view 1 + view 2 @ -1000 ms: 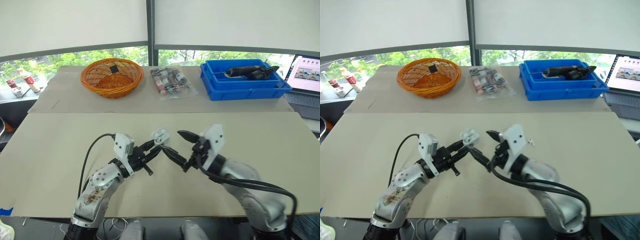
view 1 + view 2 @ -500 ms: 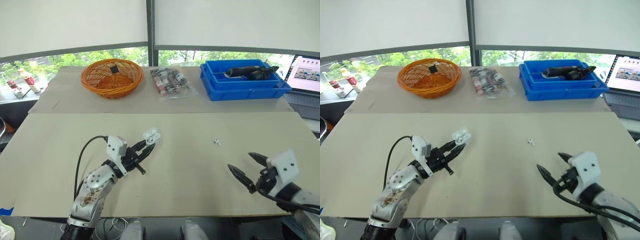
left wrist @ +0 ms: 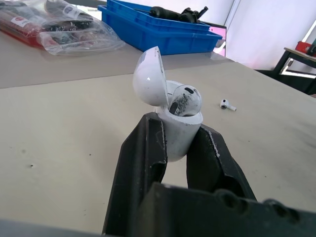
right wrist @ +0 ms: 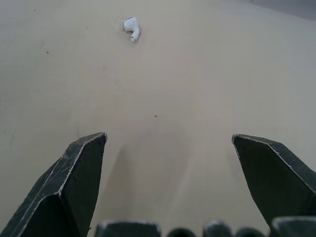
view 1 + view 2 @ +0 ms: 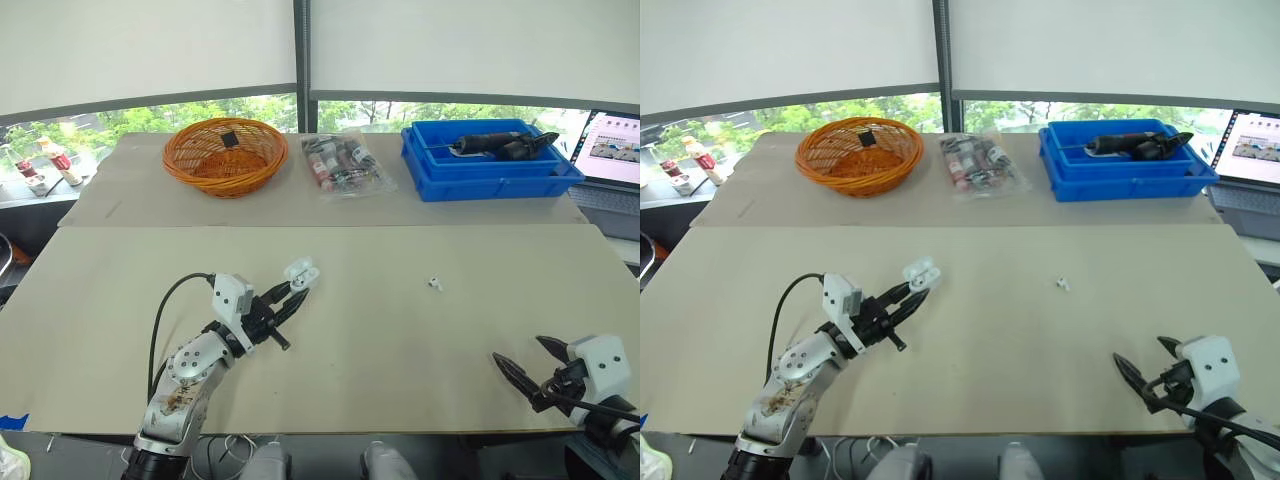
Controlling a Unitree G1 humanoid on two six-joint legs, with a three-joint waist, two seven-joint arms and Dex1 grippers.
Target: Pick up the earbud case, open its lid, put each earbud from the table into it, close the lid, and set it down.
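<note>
Right gripper [image 5: 520,352] is pulling back: a second ago it was nose to nose with the case mid-table, half a second ago it was already out right, and now it is hanging over the near right edge of the table [image 5: 400,340]. Its fingers are spread wide with nothing between them. Left gripper [image 5: 288,296] is barely shifting, sitting left of centre, fingers clamped on the lower body of the earbud case [image 3: 182,118]. The case is standing upright in the grip, lid [image 3: 148,79] hinged open. Something rounded is sitting in the case mouth, possibly an earbud already seated, hard to say. One loose earbud [image 5: 433,282] is lying on the table right of centre, well apart from both grippers.
</note>
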